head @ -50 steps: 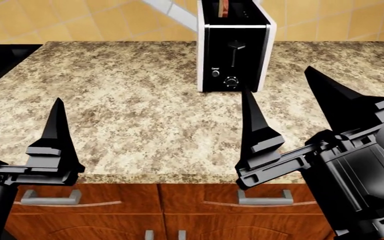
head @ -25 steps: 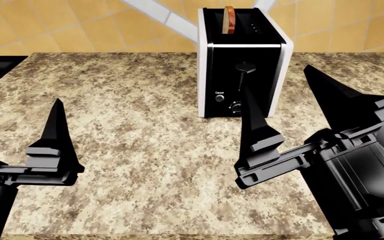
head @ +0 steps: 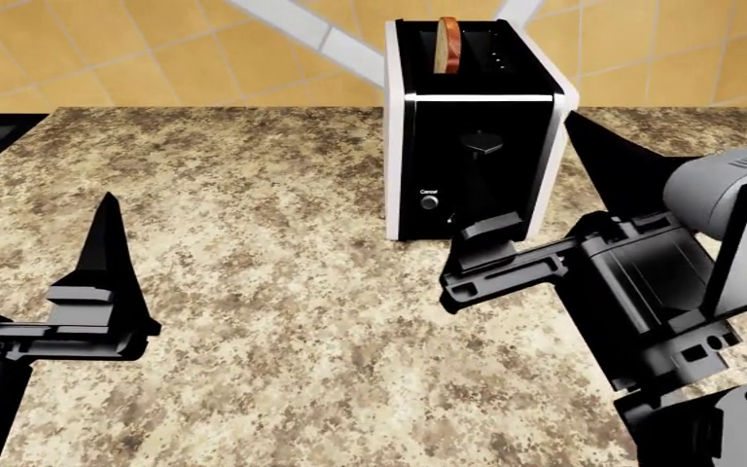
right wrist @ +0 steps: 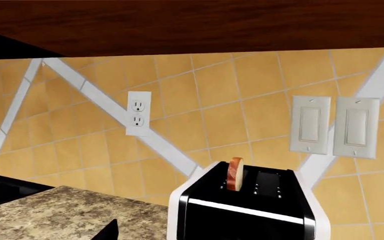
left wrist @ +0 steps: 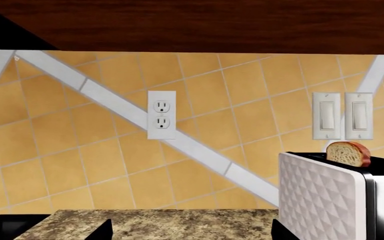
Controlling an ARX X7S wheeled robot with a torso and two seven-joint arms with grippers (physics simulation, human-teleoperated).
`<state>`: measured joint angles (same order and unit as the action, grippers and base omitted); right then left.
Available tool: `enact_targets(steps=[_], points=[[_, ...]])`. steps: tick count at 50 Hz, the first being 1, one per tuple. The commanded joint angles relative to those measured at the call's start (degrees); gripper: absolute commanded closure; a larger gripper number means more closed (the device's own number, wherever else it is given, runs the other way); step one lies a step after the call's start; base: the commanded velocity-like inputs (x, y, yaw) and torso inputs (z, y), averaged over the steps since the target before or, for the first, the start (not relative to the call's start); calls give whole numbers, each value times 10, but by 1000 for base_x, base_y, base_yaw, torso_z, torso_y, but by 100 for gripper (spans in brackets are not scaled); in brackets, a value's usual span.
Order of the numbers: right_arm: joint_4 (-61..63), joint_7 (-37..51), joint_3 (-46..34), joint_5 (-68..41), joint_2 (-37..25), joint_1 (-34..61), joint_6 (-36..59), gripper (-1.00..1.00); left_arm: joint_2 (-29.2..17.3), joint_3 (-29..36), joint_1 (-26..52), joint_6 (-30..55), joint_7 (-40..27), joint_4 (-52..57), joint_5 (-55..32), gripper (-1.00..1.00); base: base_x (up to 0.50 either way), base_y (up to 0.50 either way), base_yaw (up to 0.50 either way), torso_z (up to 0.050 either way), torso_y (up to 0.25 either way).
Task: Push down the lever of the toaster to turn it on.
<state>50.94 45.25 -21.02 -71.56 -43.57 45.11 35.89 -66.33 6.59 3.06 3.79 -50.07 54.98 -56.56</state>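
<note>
A: Toaster [head: 478, 146]? Glossy black front and top, looks like polished plastic; white side [left wrist: 319, 200] has a quilted diamond relief, satin.
B: Lever [head: 480, 143]: black, smooth, faint sheen.
A: Countertop [head: 283, 292] speckled granite look, brown-beige, fairly matt.
B: Wall tiles [left wrist: 212, 110] smooth orange ceramic, pale diagonal bands. Upper cabinet [right wrist: 178, 25] dark wood grain.
A: Right gripper [head: 529, 185] matt black plastic; bread slice [left wrist: 347, 153] rough crust.
</note>
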Motion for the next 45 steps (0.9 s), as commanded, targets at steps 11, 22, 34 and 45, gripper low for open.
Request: enact_targets(steps=[11,22,34,45], points=[[-158,16,-56,26,86,97,54,-100,-3,-8,-20,-13,4,-6,6,-100,0,0,0,0,0],[-200,60,-71,-1,112,129,92,-100,-2,-10,-22,-16,5,-9,6,-100,0,0,0,0,0],[-247,78,-81,-49,131,157,127,-100,-5,-15,-30,-21,4,-9,6,-100,0,0,0,0,0],[-279,65,-82,-53,135,170,129,100,-6,-20,-42,-27,5,-10,9,-100,0,0,0,0,0]])
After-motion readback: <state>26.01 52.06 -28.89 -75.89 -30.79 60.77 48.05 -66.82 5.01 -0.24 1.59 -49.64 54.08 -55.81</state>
